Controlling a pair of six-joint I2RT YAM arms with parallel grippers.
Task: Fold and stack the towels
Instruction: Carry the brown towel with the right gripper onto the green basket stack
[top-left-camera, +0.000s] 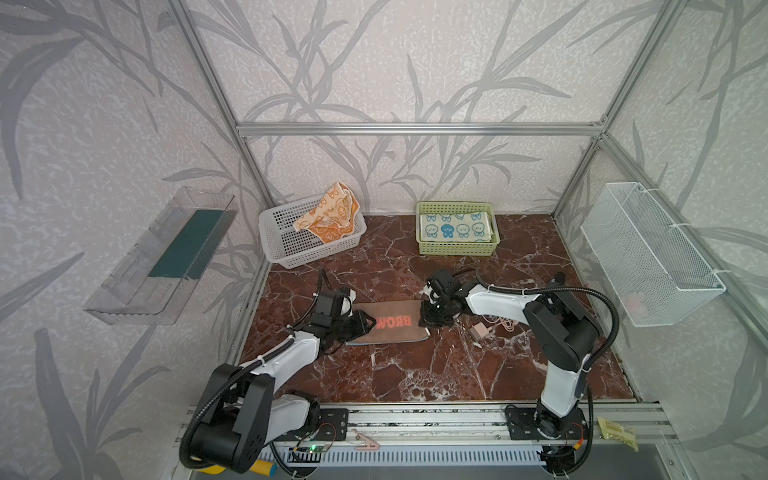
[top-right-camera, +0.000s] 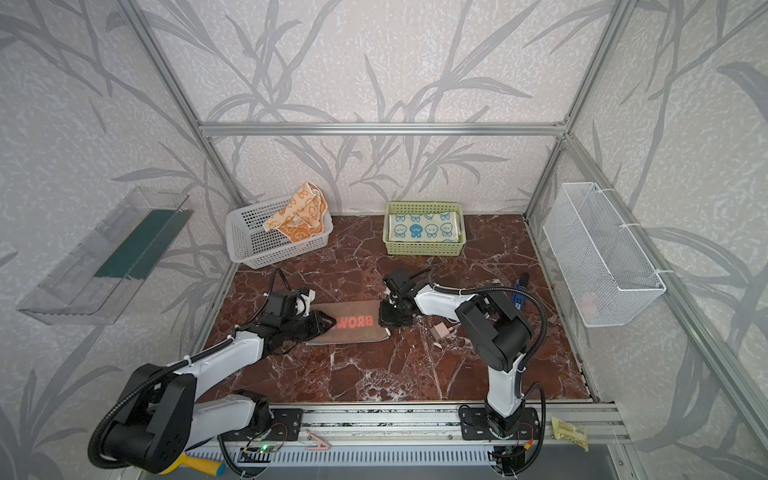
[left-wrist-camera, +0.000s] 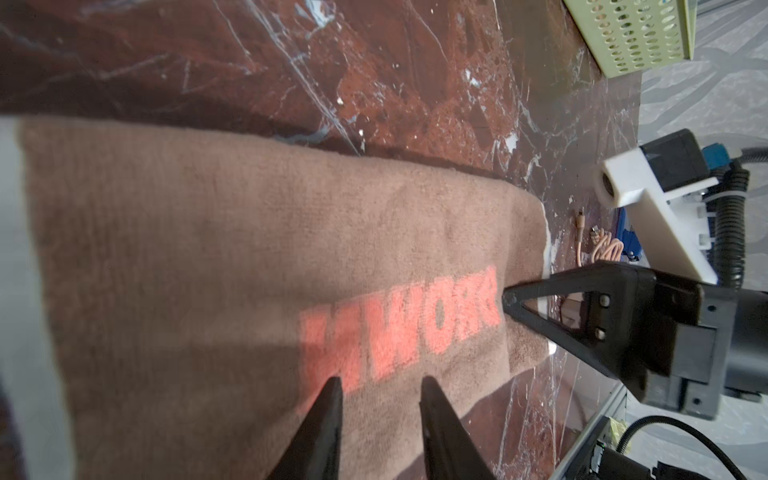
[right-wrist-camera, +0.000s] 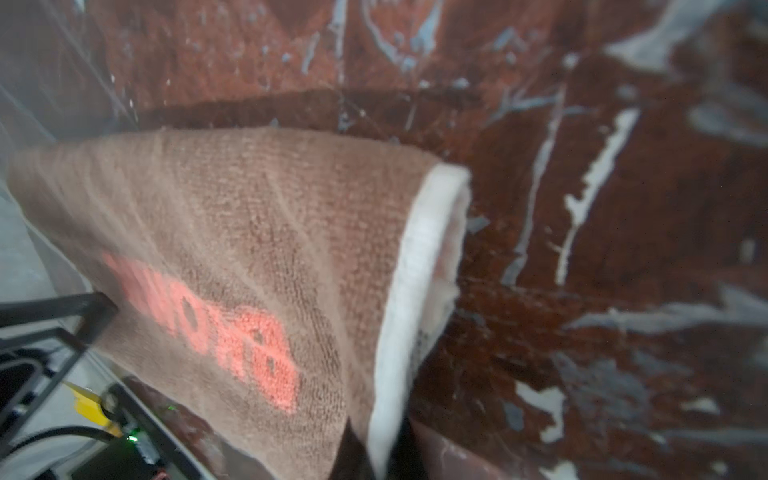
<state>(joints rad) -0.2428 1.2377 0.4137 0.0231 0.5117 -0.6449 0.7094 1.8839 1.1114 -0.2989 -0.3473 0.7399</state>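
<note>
The brown towel (top-left-camera: 392, 323), folded to a strip with coral lettering up, lies flat just at nine o'clock of the surface's (top-left-camera: 415, 374) centre. The right fingers (left-wrist-camera: 509, 298) are closed on its white-hemmed three o'clock edge. The left fingers (left-wrist-camera: 326, 415) stand narrowly apart over its nine o'clock half, holding nothing. If the pinch has caught only the upper layer, lifting may peel the strip open rather than fold it. Unless the left fingers press down, the whole cloth may slide. A charger plug (top-left-camera: 477, 332) and its cable at three o'clock could snag. At one o'clock the green basket (top-left-camera: 457, 249) holds a folded blue-bunny towel (top-left-camera: 455, 227); a crooked fold would stack badly there.
</note>
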